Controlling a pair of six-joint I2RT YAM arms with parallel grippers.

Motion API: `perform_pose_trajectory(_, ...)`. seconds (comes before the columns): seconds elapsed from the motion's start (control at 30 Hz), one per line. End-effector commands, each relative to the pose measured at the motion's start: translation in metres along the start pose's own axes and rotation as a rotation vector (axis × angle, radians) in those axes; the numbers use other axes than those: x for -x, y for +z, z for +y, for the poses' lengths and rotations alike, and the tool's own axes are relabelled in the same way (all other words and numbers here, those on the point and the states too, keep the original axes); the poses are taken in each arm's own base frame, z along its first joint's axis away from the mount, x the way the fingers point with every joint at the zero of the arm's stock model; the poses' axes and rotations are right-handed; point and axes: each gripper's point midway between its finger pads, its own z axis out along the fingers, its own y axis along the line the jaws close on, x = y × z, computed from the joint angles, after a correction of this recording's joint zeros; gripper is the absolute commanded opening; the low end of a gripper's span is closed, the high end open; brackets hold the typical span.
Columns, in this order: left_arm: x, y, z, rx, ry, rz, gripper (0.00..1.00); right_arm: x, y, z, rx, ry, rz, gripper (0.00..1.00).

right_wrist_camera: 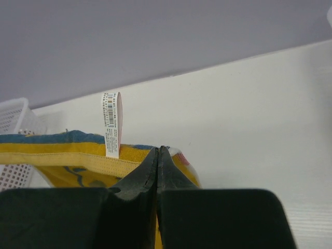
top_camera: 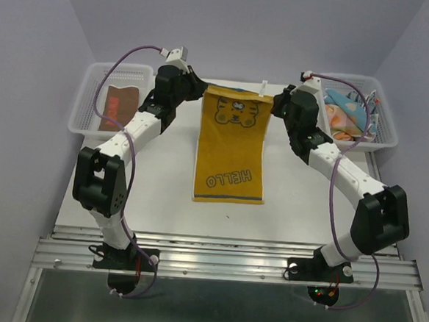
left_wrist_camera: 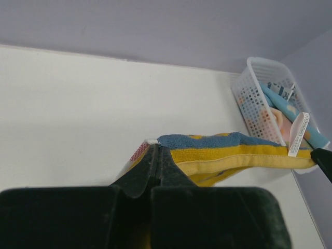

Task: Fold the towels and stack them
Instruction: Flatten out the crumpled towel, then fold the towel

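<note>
A yellow towel (top_camera: 232, 144) with a tiger face and the word HELLO hangs stretched between my two grippers, its lower end lying on the white table (top_camera: 160, 201). My left gripper (top_camera: 203, 92) is shut on its far left corner; in the left wrist view the pinched yellow and blue edge (left_wrist_camera: 228, 150) runs off to the right of that gripper (left_wrist_camera: 156, 147). My right gripper (top_camera: 274, 100) is shut on the far right corner, as the right wrist view shows the gripper (right_wrist_camera: 158, 149) beside the white care label (right_wrist_camera: 111, 124). More towels lie in the two baskets.
A white mesh basket (top_camera: 92, 123) at the far left holds a brown towel (top_camera: 118, 104). A second white basket (top_camera: 384, 132) at the far right holds a heap of light blue and orange towels (top_camera: 346, 115). An aluminium rail (top_camera: 222, 261) runs along the near table edge.
</note>
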Motion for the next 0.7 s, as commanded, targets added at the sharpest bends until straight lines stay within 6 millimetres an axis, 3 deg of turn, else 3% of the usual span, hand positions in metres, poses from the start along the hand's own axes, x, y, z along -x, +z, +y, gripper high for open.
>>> perform_pose_trajectory(0.0, 0.006, 0.021, 0.004, -0.075, 0.026, 0.027, 0.00, 0.027, 0.033, 0.012, 0.089, 0.034, -0.069, 0.01)
perform_pose_trajectory(0.1, -0.006, 0.039, 0.028, -0.032, -0.006, 0.061, 0.00, 0.017, 0.052, 0.005, 0.089, 0.035, -0.042, 0.01)
perform_pose_trajectory(0.13, -0.008, 0.042, 0.033, -0.035, -0.013, 0.071, 0.00, 0.005, 0.061, -0.001, 0.082, 0.032, -0.021, 0.01)
perform_pose_trajectory(0.33, -0.048, 0.054, 0.047, -0.063, -0.029, 0.191, 0.00, -0.031, 0.067, -0.008, 0.086, 0.013, 0.078, 0.01)
perform_pose_trajectory(0.47, -0.074, 0.035, 0.053, -0.057, -0.062, 0.238, 0.00, -0.047, 0.050, -0.006, 0.129, 0.032, 0.143, 0.01)
perform_pose_trajectory(0.53, -0.071, 0.023, 0.047, -0.070, -0.068, 0.220, 0.00, -0.068, 0.038, -0.006, 0.157, 0.058, 0.212, 0.01)
perform_pose_trajectory(0.57, -0.089, 0.014, 0.053, -0.054, -0.084, 0.251, 0.00, -0.069, 0.031, -0.005, 0.168, 0.067, 0.220, 0.01)
perform_pose_trajectory(0.6, -0.093, 0.008, 0.054, -0.051, -0.088, 0.252, 0.00, -0.075, 0.026, -0.007, 0.160, 0.094, 0.239, 0.01)
perform_pose_trajectory(0.63, -0.088, 0.001, 0.047, -0.062, -0.092, 0.234, 0.00, -0.093, 0.017, -0.017, 0.142, 0.102, 0.279, 0.01)
perform_pose_trajectory(0.67, -0.105, -0.008, 0.054, -0.042, -0.105, 0.264, 0.00, -0.099, 0.008, -0.015, 0.161, 0.117, 0.304, 0.01)
